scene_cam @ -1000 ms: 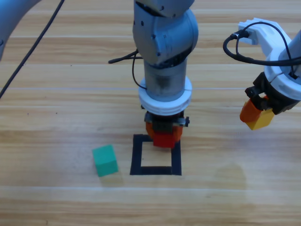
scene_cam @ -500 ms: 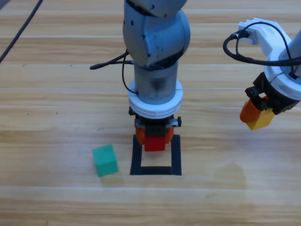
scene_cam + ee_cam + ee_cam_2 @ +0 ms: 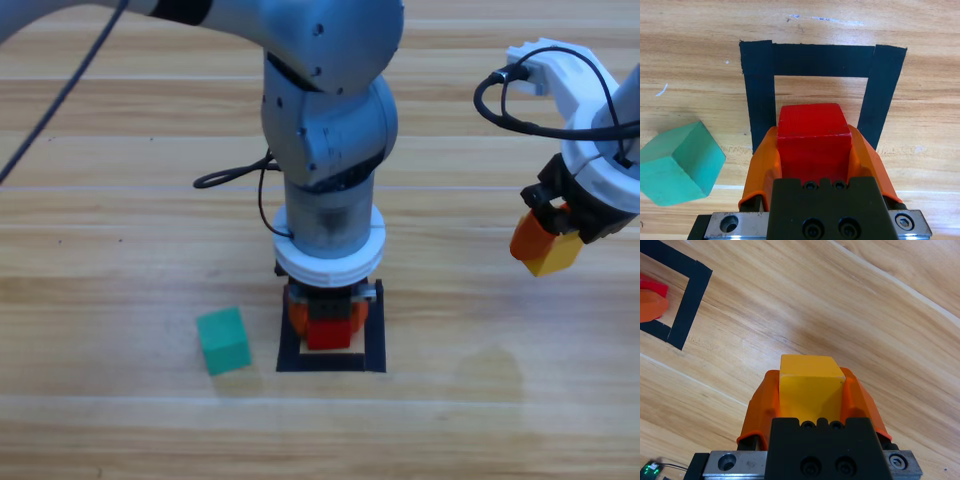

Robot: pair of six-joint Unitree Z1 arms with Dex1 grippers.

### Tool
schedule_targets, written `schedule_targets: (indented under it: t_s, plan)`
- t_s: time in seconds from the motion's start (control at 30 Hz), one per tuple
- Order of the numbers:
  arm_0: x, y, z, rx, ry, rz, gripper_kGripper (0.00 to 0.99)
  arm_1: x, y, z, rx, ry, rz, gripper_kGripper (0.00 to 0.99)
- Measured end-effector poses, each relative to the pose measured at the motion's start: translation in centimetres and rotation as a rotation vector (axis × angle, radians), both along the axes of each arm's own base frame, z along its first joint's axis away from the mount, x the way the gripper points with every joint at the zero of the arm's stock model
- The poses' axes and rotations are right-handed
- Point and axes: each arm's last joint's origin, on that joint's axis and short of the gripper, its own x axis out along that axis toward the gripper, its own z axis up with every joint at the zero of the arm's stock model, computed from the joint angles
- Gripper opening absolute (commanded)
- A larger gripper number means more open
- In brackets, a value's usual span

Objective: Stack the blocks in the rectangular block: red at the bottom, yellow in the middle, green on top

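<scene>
The left claw is clamped on the red cube over the tape square. It is toward the tape's front edge; the right claw grips the yellow cube well aside.

Red over tape square; yellow aloft; green beside.

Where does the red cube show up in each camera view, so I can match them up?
High view: the red cube is low centre, in the left gripper, over the black tape square.
Left wrist view: centre, between the orange jaws.
Right wrist view: a sliver at the left edge.
Shared landmark: the tape square.
</scene>
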Motion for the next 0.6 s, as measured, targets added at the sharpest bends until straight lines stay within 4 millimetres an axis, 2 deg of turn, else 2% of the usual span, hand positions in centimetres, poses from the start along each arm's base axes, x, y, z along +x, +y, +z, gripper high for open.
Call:
schedule_targets:
  t_s: [0.6]
  plan:
    - [-0.05, -0.17, 0.21, -0.012, -0.010, -0.004, 0.000, 0.00, 0.00, 0.00, 0.000, 0.000, 0.000, 0.000]
